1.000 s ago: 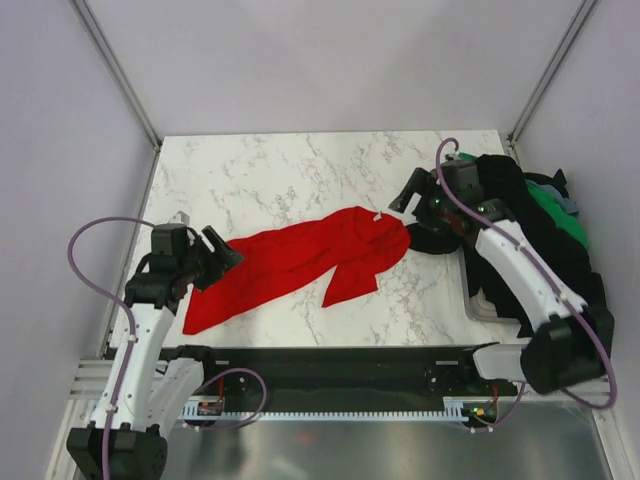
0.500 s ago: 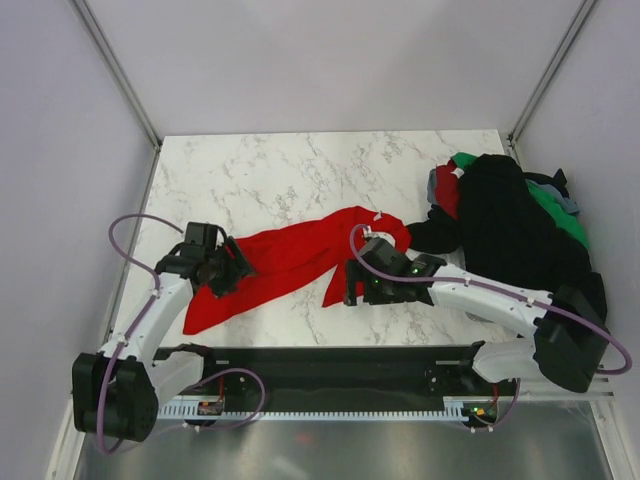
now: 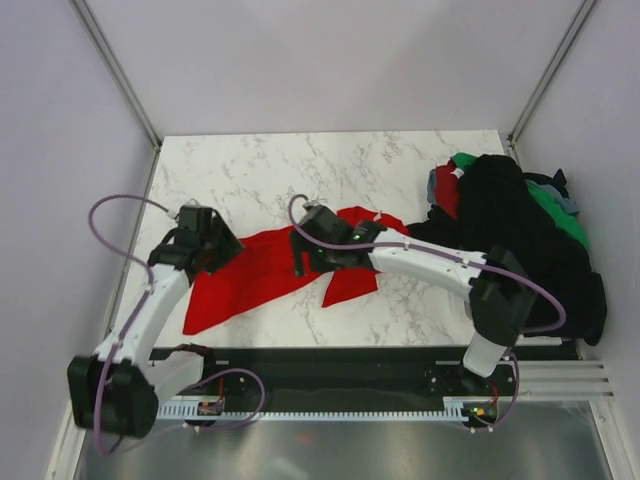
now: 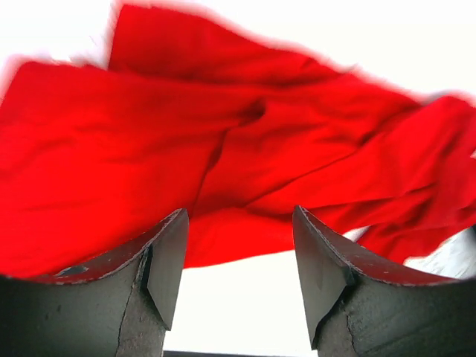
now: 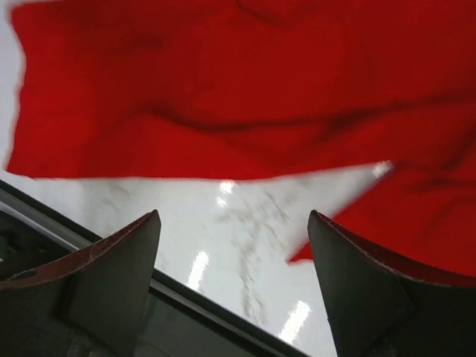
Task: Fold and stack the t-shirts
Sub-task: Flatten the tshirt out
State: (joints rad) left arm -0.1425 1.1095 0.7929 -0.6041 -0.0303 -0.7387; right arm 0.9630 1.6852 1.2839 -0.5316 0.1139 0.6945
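Red t-shirt, crumpled and stretched lengthwise across the marble table. The left gripper stood at the shirt's left end, jaws parted and holding nothing; in its wrist view the cloth lay just beyond the fingertips. The right gripper stood over the shirt's middle, jaws wide apart and empty, above the cloth's near edge. The other t-shirts, black uppermost, lay heaped at the table's right side, just beside the red one.
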